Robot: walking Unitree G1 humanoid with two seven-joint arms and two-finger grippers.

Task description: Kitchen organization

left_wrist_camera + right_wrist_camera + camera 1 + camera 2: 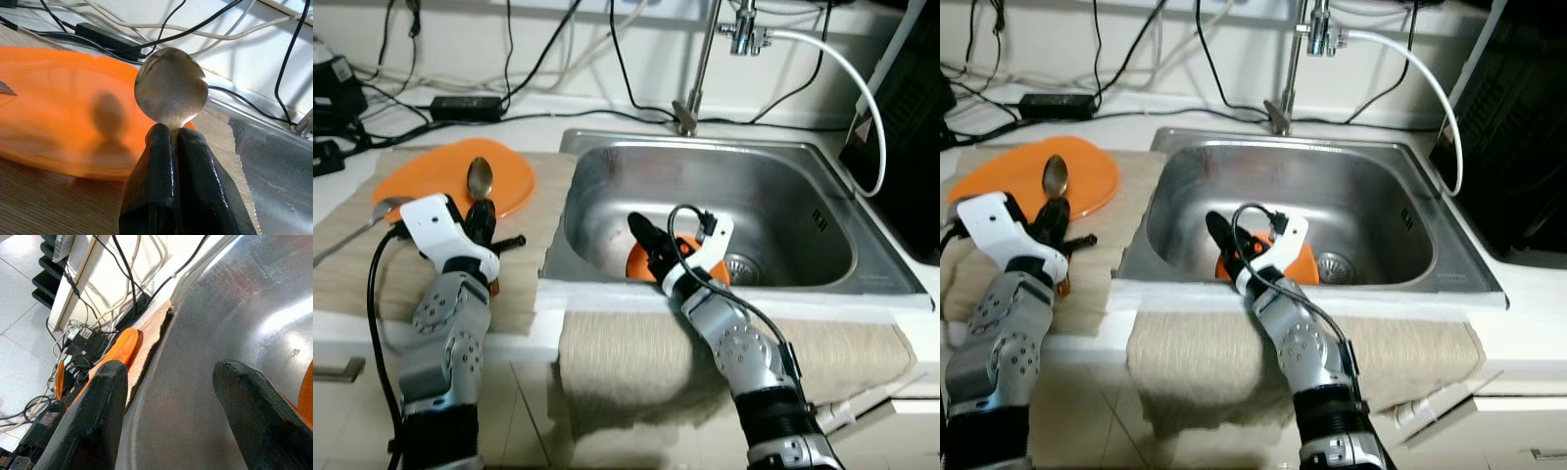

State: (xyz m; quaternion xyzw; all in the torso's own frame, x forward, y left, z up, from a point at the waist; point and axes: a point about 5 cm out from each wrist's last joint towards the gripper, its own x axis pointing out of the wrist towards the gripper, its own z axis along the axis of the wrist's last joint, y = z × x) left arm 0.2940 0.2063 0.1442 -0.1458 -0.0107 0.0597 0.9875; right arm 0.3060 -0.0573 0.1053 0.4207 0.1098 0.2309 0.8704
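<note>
With our left gripper (pixel 173 142) we clamp a metal spoon (pixel 480 178) by its handle, its bowl raised over the near edge of the orange plate (pixel 431 176) on the beige mat (pixel 524 284). Our right gripper (pixel 168 416) hangs in the steel sink (pixel 754 186), fingers spread apart, above an orange dish (pixel 641 264) beside the drain (pixel 741 266).
</note>
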